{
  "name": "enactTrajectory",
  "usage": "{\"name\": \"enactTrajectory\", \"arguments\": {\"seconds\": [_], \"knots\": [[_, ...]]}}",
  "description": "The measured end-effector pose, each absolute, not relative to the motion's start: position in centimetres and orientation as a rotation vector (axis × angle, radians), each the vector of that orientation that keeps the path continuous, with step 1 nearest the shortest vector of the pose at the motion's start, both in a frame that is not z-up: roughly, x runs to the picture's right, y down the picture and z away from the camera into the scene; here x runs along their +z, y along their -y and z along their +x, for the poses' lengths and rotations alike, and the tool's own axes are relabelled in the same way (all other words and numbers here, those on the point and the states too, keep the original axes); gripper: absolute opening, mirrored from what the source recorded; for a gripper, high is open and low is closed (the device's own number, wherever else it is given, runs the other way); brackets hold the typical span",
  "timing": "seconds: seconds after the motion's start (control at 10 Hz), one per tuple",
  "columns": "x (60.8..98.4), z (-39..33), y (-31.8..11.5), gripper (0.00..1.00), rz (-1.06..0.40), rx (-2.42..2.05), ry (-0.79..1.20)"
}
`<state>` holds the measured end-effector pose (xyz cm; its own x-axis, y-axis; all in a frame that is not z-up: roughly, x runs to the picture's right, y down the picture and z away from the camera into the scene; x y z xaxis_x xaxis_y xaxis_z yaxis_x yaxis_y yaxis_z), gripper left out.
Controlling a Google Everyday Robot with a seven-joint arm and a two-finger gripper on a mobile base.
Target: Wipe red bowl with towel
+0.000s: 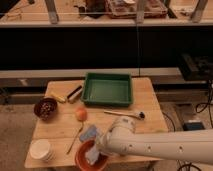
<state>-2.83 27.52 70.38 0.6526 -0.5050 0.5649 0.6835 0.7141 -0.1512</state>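
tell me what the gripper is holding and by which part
The gripper is down in the red bowl, against a pale towel. Whether it actually grips the towel, or where, cannot be told.

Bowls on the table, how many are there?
3. A dark bowl at the left edge, a white bowl at the front-left corner, and the red bowl at the front, where the gripper reaches in. The arm may hide more.

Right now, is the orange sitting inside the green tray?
No: the orange sits on the table, outside the green tray, while the gripper is down at the red bowl near the front edge.
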Motion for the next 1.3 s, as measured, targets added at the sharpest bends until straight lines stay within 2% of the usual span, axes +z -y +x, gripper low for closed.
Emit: {"name": "enactTrajectory", "arguments": {"seconds": [0.4,0.9,1.3], "knots": [[70.1,-7.0,-27.1,0.00,-0.346,-0.758,0.574],[68.9,-9.5,-30.7,0.00,-0.346,-0.829,0.690],[66.9,-9.4,-33.0,0.00,-0.345,-0.877,0.707]]}}
